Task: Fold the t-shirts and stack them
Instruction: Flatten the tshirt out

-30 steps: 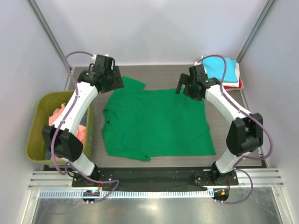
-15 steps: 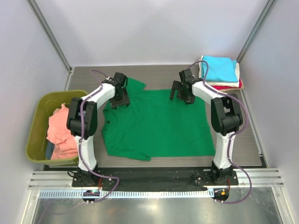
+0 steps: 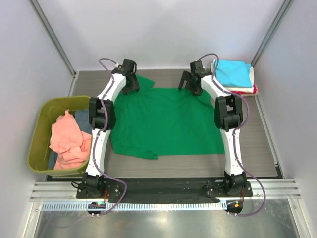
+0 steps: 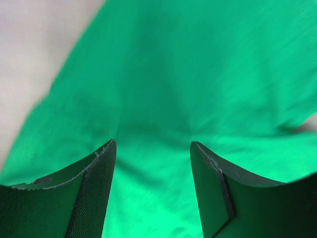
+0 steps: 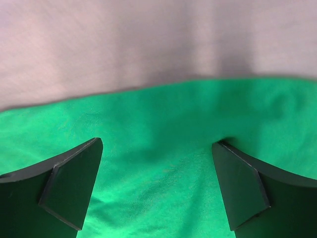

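Note:
A bright green t-shirt (image 3: 166, 121) lies spread flat in the middle of the table. My left gripper (image 3: 131, 89) is open over its far left sleeve; in the left wrist view the jaws (image 4: 153, 144) stand apart with green cloth (image 4: 163, 79) between and below them. My right gripper (image 3: 190, 87) is open at the shirt's far right edge; in the right wrist view the jaws (image 5: 157, 144) straddle the green cloth (image 5: 158, 129) near its hem, bare table beyond. A folded stack sits back right: cyan shirt (image 3: 234, 72) on top, cream and red (image 3: 246, 91) under it.
An olive-green tub (image 3: 35, 148) stands at the left edge, holding a crumpled salmon-pink shirt (image 3: 67, 141) and a dark blue-grey one (image 3: 85, 128). The grey walls close in behind and on both sides. The folded stack lies just right of my right wrist.
Both arms have stretched toward the back of the table, to the shirt's far edge. The green shirt has shifted a little toward the back.

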You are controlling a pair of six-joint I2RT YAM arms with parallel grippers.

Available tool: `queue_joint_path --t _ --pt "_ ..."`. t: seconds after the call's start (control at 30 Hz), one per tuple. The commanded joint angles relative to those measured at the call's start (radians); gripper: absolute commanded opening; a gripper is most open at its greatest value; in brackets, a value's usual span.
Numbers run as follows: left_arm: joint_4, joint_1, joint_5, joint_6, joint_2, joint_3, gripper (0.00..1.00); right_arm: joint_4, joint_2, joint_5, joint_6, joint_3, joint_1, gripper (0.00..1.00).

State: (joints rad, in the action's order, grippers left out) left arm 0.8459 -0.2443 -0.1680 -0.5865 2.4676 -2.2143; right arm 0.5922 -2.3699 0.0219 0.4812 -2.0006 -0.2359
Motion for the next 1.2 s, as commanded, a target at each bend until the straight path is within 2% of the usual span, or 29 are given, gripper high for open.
queue_joint_path --t 0.0,0.03,0.1,0.13,0.17,0.23,0.27,0.33,0.37,0.4,0.47,0.57,0.63,0.77,0.9,0.97,1.17 --pt "0.173 0.020 0.025 0.047 0.092 -0.299 0.63 0.043 -0.063 -0.086 0.008 -0.168 0.007 0.98" --pt "0.206 0.016 0.027 0.045 0.091 -0.371 0.63 0.043 -0.052 -0.124 -0.004 -0.184 0.007 0.97" --pt "0.188 0.008 -0.001 0.050 -0.042 -0.287 0.63 0.037 0.004 -0.137 -0.012 -0.193 -0.002 0.97" --pt "0.144 -0.006 -0.019 0.048 -0.115 -0.089 0.64 0.035 0.029 -0.135 -0.018 -0.182 -0.006 0.98" --pt "0.051 -0.007 -0.028 0.044 -0.277 0.003 0.66 0.029 0.052 -0.135 -0.023 -0.152 -0.017 0.98" --pt "-0.010 -0.010 -0.028 0.012 -0.416 0.240 0.66 0.020 0.140 -0.119 -0.030 -0.101 -0.032 0.98" --pt "-0.031 -0.013 -0.031 0.001 -0.490 0.311 0.66 0.008 0.176 -0.109 -0.035 -0.072 -0.042 0.98" --pt "-0.051 -0.038 -0.073 -0.007 -0.668 0.434 0.66 -0.008 0.244 -0.090 -0.044 0.041 -0.077 0.98" --pt "-0.073 -0.050 -0.102 -0.006 -0.720 0.576 0.66 -0.029 0.321 -0.076 -0.052 0.086 -0.088 0.98" --pt "-0.076 -0.061 -0.123 -0.010 -0.811 0.637 0.66 -0.043 0.358 -0.070 -0.050 0.183 -0.100 0.98" --pt "-0.076 -0.085 -0.140 -0.050 -0.889 0.825 0.64 -0.101 0.479 -0.068 -0.033 0.294 -0.126 0.98" --pt "-0.085 -0.159 -0.107 -0.114 -1.047 1.047 0.61 -0.181 0.631 -0.092 0.002 0.573 -0.151 0.98" --pt "-0.073 -0.214 -0.120 -0.150 -1.164 1.135 0.60 -0.213 0.693 -0.108 0.020 0.675 -0.161 0.98" --pt "-0.053 -0.325 -0.098 -0.329 -1.353 1.341 0.57 -0.265 0.828 -0.138 0.046 0.905 -0.174 0.98" --pt "-0.059 -0.433 -0.120 -0.452 -1.499 1.498 0.56 -0.273 0.929 -0.148 0.053 1.012 -0.175 0.98" --pt "-0.121 -0.434 -0.105 -0.457 -1.526 1.576 0.56 -0.275 0.969 -0.145 0.054 1.037 -0.175 0.98" --pt "-0.258 -0.432 -0.107 -0.463 -1.451 1.663 0.54 -0.269 1.014 -0.154 0.054 1.065 -0.175 0.97"
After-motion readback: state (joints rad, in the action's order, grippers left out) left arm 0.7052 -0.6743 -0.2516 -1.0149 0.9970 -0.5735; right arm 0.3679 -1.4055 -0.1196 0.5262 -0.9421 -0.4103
